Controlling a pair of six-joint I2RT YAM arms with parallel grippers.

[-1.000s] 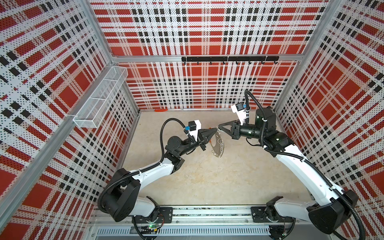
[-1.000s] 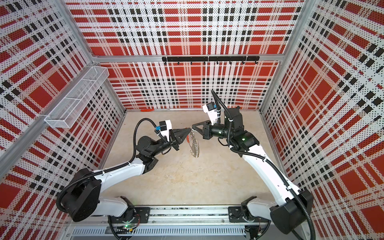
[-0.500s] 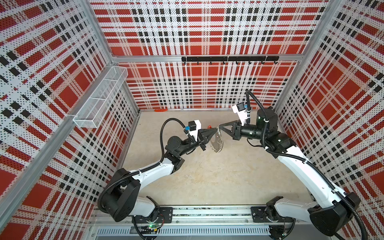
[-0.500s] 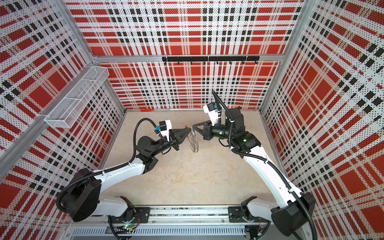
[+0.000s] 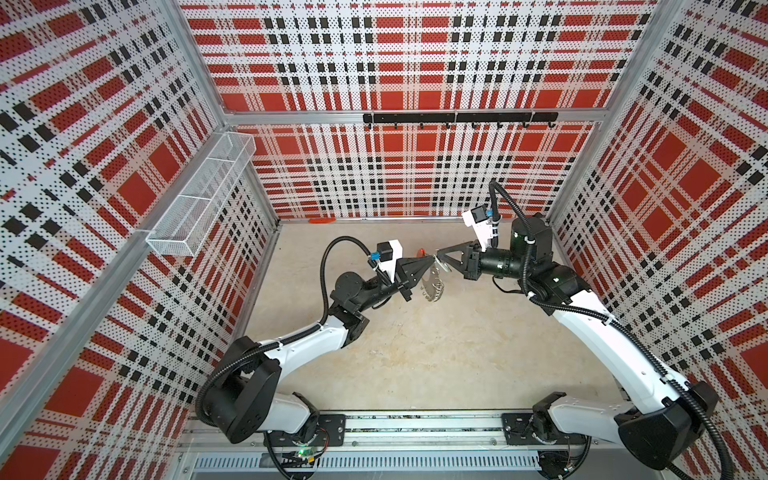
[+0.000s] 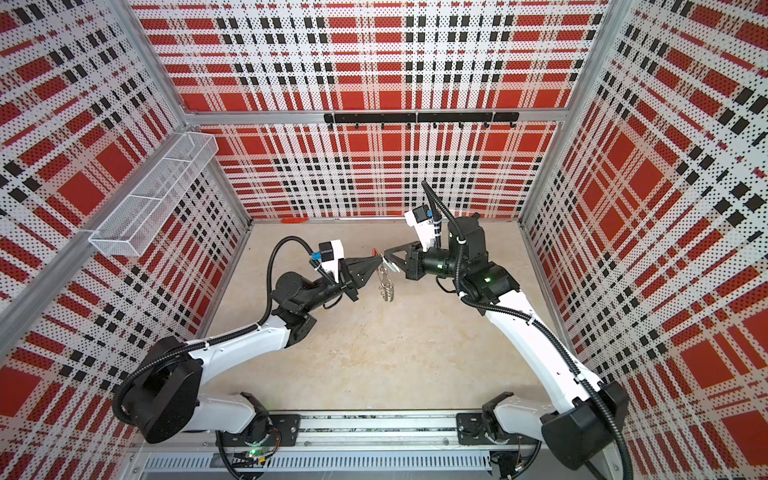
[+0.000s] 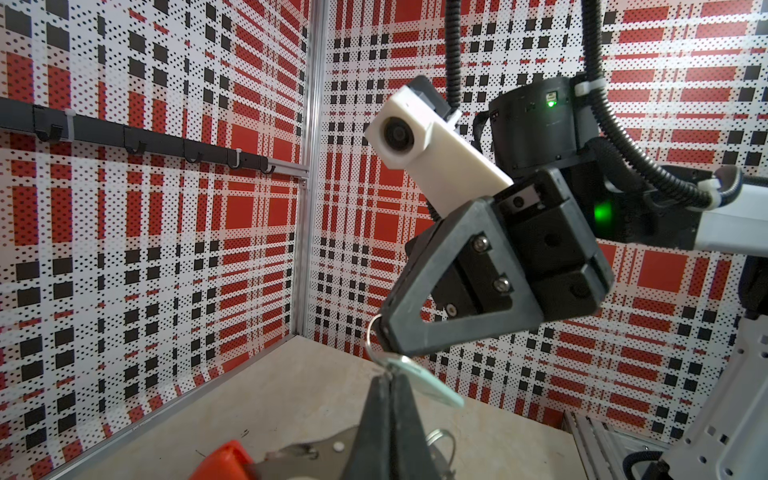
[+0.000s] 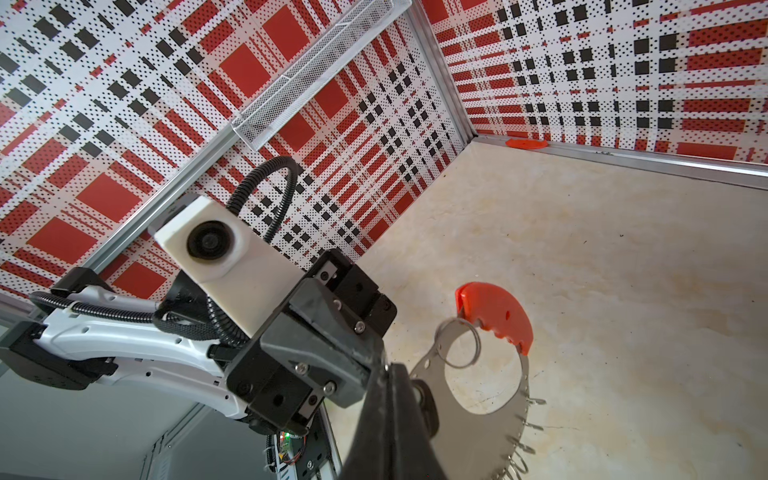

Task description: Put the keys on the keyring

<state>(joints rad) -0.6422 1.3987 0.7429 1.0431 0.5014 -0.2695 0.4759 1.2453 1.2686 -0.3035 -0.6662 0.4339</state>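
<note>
top views: left gripper (image 5: pixel 430 262) and right gripper (image 5: pixel 441 254) meet tip to tip toward 12 o'clock of the table (image 5: pixel 415 353), both closed; keyring (image 5: pixel 432 286) hangs at 6 o'clock of the left tips, keys (image 5: pixel 445 267) at the right tips | left wrist: right gripper pinches the keys, teal tag (image 7: pixel 428 384) dangling | right wrist: left gripper clamps the keyring's metal plate, red segment (image 8: pixel 494 316) free

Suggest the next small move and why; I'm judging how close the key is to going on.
Probably the right gripper should ease the keys toward the thin end of the keyring beside its red segment. It is shut on the keys' small ring, teal tag dangling. The left gripper is shut on the keyring, the two tips almost meeting. Whether anything is threaded I cannot tell.
</note>
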